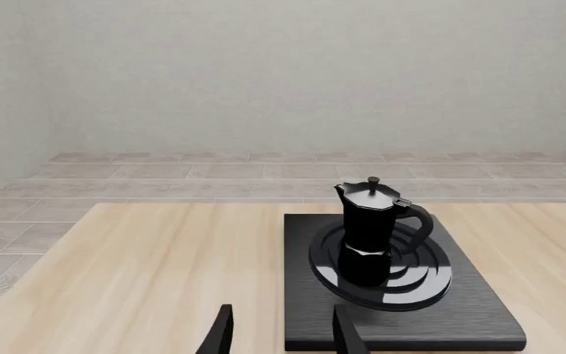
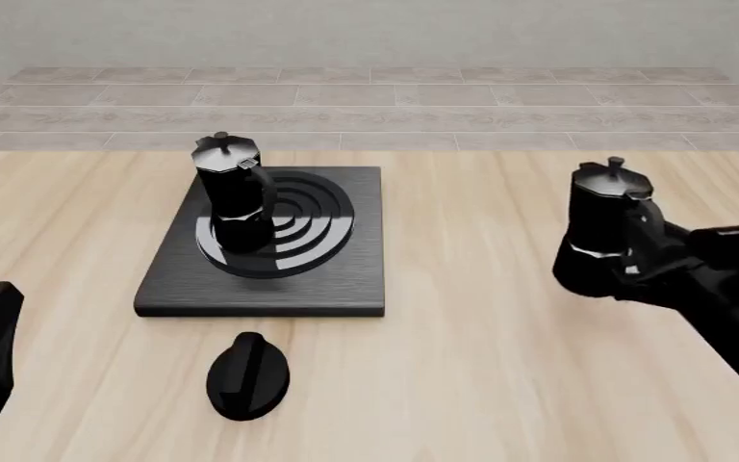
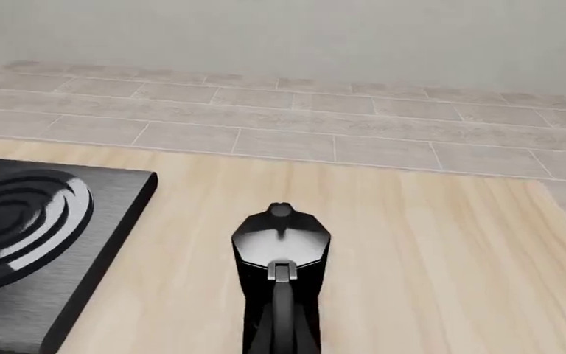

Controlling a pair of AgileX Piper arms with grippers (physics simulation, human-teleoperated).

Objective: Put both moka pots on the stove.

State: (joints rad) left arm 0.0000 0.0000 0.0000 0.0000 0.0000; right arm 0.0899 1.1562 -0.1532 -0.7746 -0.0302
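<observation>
Unlabelled moka pot (image 2: 231, 192) on stove (image 2: 344, 269)

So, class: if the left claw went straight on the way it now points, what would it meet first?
Probably the left edge of the stove, with the moka pot on the burner off to the right; depth is uncertain. The left claw is open.

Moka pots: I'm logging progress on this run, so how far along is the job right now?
Done: one moka pot stands upright on the stove, on the left part of its burner. In hand: the second moka pot is at the right tool, which appears closed on its handle, over the table right of the stove. Left: carrying it onto the stove. The left tool is open, holding nothing.
</observation>
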